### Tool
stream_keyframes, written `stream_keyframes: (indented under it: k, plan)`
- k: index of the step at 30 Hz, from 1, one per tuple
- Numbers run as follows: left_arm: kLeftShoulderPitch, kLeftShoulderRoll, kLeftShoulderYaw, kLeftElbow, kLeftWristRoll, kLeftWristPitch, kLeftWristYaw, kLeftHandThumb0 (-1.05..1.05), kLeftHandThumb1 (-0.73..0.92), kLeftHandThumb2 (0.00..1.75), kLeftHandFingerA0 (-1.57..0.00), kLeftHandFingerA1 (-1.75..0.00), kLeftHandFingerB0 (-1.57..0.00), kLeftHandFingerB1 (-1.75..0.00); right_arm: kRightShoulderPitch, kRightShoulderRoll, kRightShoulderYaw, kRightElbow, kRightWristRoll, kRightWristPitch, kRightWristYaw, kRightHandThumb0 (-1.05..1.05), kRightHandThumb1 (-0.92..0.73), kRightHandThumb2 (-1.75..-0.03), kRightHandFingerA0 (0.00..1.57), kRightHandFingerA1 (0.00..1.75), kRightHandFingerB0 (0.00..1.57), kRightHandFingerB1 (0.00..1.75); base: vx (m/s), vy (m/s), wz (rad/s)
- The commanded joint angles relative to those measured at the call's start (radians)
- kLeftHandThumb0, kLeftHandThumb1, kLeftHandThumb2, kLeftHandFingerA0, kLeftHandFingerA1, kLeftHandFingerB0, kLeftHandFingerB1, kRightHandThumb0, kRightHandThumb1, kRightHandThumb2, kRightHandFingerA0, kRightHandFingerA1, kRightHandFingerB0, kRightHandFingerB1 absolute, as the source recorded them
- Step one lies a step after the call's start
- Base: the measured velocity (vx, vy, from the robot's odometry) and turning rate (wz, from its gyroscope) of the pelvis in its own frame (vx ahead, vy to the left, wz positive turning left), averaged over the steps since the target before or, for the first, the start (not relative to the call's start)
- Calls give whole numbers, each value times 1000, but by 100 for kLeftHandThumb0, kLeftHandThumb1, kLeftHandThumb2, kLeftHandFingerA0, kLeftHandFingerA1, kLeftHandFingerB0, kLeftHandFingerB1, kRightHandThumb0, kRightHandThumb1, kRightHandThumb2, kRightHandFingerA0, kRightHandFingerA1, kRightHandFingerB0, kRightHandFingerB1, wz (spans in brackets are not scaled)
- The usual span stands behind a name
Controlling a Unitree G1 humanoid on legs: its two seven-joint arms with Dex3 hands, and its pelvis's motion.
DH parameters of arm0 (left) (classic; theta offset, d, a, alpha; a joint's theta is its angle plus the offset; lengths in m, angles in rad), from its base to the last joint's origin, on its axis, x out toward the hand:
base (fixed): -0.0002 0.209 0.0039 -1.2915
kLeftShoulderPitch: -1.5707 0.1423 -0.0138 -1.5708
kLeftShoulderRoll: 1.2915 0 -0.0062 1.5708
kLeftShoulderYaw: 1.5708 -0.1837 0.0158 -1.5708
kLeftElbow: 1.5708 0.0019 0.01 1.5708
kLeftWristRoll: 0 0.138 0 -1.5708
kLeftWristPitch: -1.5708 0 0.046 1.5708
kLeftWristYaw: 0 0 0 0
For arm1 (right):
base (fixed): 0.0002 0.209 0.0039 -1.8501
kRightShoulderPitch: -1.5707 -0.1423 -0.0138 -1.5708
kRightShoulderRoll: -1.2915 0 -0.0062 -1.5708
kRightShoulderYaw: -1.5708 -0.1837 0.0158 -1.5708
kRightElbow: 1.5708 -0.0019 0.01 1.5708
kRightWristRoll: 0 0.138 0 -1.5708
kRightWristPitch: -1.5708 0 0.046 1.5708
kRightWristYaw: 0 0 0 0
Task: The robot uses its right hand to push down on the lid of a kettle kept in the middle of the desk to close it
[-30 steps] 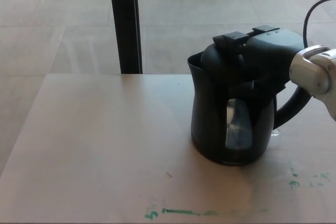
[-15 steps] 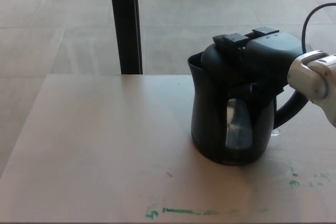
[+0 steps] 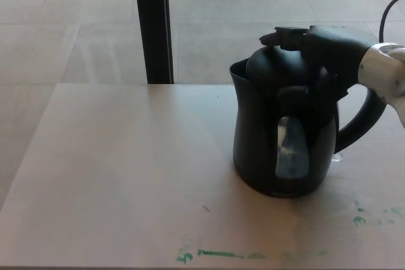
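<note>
- The black kettle stands upright on the pale tabletop, its handle curving out on the side away from the dark post
- The kettle's clear water window faces the camera, and its spout points toward the post
- The right hand comes in over the kettle's handle side and lies across the top of the kettle, on the domed lid
- Its black fingers reach out flat over the lid, spread rather than curled, and they have hold of nothing
- A silver wrist shows just above the handle
- Green marks streak the tabletop in front of the kettle, near the edge
- A black cable loops up behind the wrist
</note>
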Motion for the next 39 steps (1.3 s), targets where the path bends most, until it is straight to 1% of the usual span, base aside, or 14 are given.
stream_keyframes:
  k: [1, 8, 9, 12, 15, 19, 20, 22, 23, 27, 35, 36, 37, 39]
  plan:
    - [1, 25, 4, 17, -8, 8, 9, -68, 66, 61, -56, -50, -34, -34, -79, 24, -227, 6, 325, 194, 285, -94, -77, -121, 7, 38, 8, 9, 0, 0, 0]
    - [1, 26, 7, 22, -9, 10, 15, -69, 65, 60, -56, -50, -35, -33, -125, -47, -364, -27, 368, 393, 316, -89, -71, -118, 0, 35, 0, 18, 0, 0, 0]
    - [2, 25, 9, 20, -11, 10, 15, -74, 54, 90, -52, -64, -31, -47, -115, -75, -390, -32, 375, 377, 317, -88, -73, -119, 0, 35, 0, 19, 0, 0, 0]
    - [10, 25, 18, 27, -19, 9, 6, -70, 53, 90, -50, -63, -25, -47, -72, -145, -474, -59, 405, 385, 322, -94, -78, -121, 8, 37, 7, 12, 0, 0, 0]
    - [12, 33, 7, 21, -8, 15, 4, -67, 69, 61, -54, -54, -31, -33, -55, -204, -564, -42, 446, 410, 335, -100, -81, -122, 8, 18, 9, 5, 0, 0, 0]
    - [22, 35, 15, 14, -17, 19, -2, -67, 66, 60, -54, -51, -32, -33, -16, -274, -668, -17, 479, 417, 338, -101, -79, -122, 10, 14, 10, 7, 0, 0, 0]
    - [26, 37, 14, 11, -15, 16, -4, -72, 55, 91, -49, -61, -27, -46, -8, -279, -682, -20, 483, 423, 334, -100, -79, -121, 11, 16, 11, 7, 0, 0, 0]
    - [27, 33, 14, 12, -16, 12, -1, -68, 65, 60, -58, -52, -34, -34, 47, -317, -802, 0, 538, 432, 303, -103, -81, -122, 8, 23, 9, 3, 0, 0, 0]
    - [22, 33, 17, 18, -16, 15, 9, -74, 54, 89, -55, -64, -31, -47, 90, -336, -849, 2, 551, 417, 295, -100, -79, -122, 5, 28, 5, 5, 0, 0, 0]
    - [38, 31, 5, 11, -6, -7, -17, -69, 68, 61, -51, -47, -31, -33, 213, -368, -1000, -21, 597, 444, 276, -102, -79, -121, 7, 24, 7, 3, 0, 0, 0]
    - [36, 29, 5, 31, -6, -8, -17, -71, 65, 60, -49, -47, -32, -33, 560, -312, -1252, -170, 632, 384, 242, -91, -72, -118, 1, 53, 0, 26, 0, 0, 0]
    - [40, 26, 0, 18, -3, -15, -17, -70, 67, 60, -49, -48, -31, -33, 644, -282, -1301, -185, 622, 341, 211, -101, -92, -71, 16, 58, 8, 41, 0, 0, 0]
    - [39, 24, -1, 19, -1, -22, -13, -69, 68, 61, -51, -49, -29, -32, 691, -252, -1339, -208, 633, 348, 192, -99, -70, -114, 17, 62, 5, 48, 0, 0, 0]
    - [40, 24, 2, 18, -4, -19, -11, -71, 53, 90, -46, -59, -24, -46, 736, -221, -1370, -229, 645, 347, 177, -96, -68, -110, 17, 61, 11, 53, 0, 0, 0]
